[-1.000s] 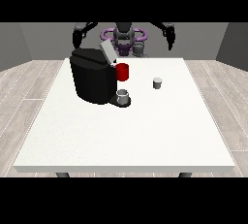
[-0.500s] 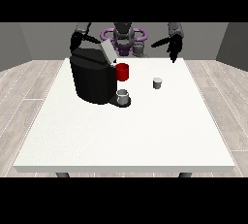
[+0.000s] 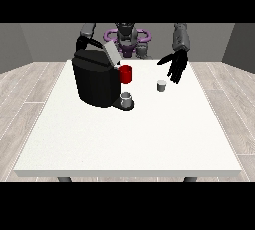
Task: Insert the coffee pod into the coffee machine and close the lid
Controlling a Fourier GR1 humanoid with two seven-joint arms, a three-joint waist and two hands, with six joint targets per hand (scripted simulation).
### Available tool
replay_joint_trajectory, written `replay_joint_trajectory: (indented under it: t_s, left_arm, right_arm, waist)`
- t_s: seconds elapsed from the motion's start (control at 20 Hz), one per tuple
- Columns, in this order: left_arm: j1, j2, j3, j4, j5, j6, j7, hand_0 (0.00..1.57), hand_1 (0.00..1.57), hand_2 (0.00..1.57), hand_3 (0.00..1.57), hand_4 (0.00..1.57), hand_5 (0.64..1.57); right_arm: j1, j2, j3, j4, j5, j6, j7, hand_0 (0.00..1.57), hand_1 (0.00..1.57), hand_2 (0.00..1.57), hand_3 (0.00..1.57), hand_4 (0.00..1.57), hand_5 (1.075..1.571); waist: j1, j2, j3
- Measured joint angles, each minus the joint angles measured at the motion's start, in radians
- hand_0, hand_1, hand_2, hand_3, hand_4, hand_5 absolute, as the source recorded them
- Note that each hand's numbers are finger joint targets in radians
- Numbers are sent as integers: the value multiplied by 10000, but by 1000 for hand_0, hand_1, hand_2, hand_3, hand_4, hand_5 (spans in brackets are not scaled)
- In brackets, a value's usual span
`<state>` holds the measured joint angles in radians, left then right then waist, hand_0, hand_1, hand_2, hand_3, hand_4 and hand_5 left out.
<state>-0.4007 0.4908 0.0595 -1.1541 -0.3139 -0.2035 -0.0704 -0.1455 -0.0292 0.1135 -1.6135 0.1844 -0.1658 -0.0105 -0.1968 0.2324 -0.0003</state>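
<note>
A small grey coffee pod (image 3: 161, 85) stands upright on the white table (image 3: 134, 134), right of the machine. The black coffee machine (image 3: 96, 78) sits at the table's left rear, its grey lid (image 3: 111, 53) tilted up. It has a red part (image 3: 126, 73) at its front and a grey cup (image 3: 127, 98) on its base. The hand at the view's right (image 3: 176, 65) hangs with fingers spread, just above and to the right of the pod, apart from it. The hand at the view's left (image 3: 80, 42) shows only partly behind the machine's top.
The robot's torso (image 3: 126, 39) stands behind the table's far edge. The table's near edge (image 3: 129, 173) runs along the bottom, with grey floor (image 3: 30, 84) on both sides.
The hand at the view's right has come down and forward from beside the robot's shoulder to just above the pod. The hand at the view's left stays behind the machine.
</note>
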Motion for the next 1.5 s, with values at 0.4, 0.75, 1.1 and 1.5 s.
replay_joint_trajectory:
  t_s: [0.4, 0.75, 1.1, 1.5]
  left_arm:
    - [-991, 16, -232, 1809, -1119, 335, -499, 261, 261, 589, 247, 0, 1571]
    - [-1646, -434, -616, 2552, -2317, 1580, -921, 1071, 1071, 1107, 914, 448, 1571]
    - [-2046, -503, -1277, 3238, -3644, 2184, -1088, 826, 826, 998, 857, 340, 1571]
    - [-2358, -376, -1804, 4205, -4755, 1847, -997, 760, 760, 978, 856, 400, 1571]
  right_arm:
    - [-443, 40, -93, 338, 72, -71, 517, 0, 0, 0, 0, 0, 1571]
    - [-910, 135, -357, 1191, -12, -107, 344, 0, 0, 0, 0, 0, 1571]
    - [-1237, 93, -381, 1658, 4, 13, 387, 0, 0, 0, 0, 0, 1571]
    - [-1217, 101, -480, 2014, -188, 254, 341, 0, 0, 0, 0, 0, 1571]
  waist:
    - [14, 370, 0]
    - [226, 610, 2]
    - [151, 586, 2]
    - [91, 351, 22]
